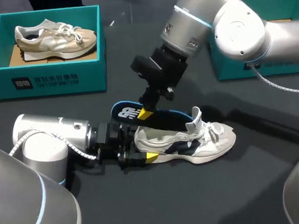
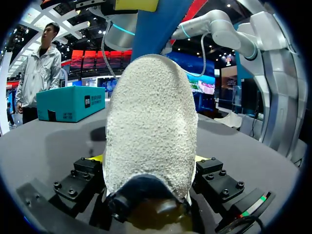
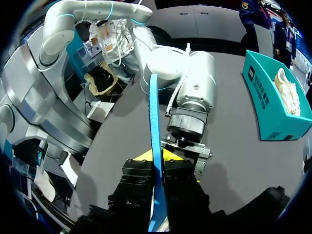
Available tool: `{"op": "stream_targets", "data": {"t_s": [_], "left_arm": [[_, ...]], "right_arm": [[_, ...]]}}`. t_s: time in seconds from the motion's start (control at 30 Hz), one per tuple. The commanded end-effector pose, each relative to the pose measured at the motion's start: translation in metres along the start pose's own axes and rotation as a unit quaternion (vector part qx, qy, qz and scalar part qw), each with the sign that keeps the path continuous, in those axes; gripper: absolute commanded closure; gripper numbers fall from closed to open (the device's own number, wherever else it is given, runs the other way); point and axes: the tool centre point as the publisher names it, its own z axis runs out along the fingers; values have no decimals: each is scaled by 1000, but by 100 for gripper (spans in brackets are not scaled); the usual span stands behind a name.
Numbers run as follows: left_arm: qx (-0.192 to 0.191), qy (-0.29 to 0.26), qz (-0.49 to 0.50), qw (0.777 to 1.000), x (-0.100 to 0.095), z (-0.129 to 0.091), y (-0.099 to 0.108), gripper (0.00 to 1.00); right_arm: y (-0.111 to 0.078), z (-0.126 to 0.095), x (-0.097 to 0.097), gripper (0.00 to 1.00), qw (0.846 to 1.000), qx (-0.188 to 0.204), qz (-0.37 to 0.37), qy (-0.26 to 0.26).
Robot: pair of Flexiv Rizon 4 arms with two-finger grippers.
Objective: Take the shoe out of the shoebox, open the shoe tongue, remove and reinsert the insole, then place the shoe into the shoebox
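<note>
Between the left fingers (image 1: 151, 157), closed on it from both sides, sits the heel of the shoe (image 1: 192, 142), which rests on the tabletop (image 1: 247, 187) with its tongue raised. Just beyond them, the right fingers (image 1: 145, 113) pinch the blue insole (image 1: 125, 112) above the shoe's collar. Unboxing looks done and the insole seems out. Reinserting it and returning the shoe to the shoebox (image 1: 228, 60) remain.

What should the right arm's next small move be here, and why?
Probably tip the insole's front end down into the shoe's opening. The right gripper is shut on the insole, which is held up above the shoe. The left gripper clamps the heel and the tongue stands up.
</note>
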Motion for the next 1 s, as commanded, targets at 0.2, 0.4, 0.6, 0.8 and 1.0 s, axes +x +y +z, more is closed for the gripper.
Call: {"op": "stream_targets", "data": {"t_s": [0.2,0.4,0.6,0.8,1.0], "left_arm": [[-1,0,0,1000,0,0,1,100],[-1,0,0,1000,0,0,1,100],[-1,0,0,1000,0,0,1,100],[-1,0,0,1000,0,0,1,100],[-1,0,0,1000,0,0,1,100]], "right_arm": [[27,-36,19,100,997,-60,-41,-11],[36,-72,47,100,975,-199,-94,-26],[36,-72,47,100,975,-199,-94,-26],[36,-72,47,100,975,-199,-94,-26],[64,-116,75,100,963,-253,-86,-37]]}}
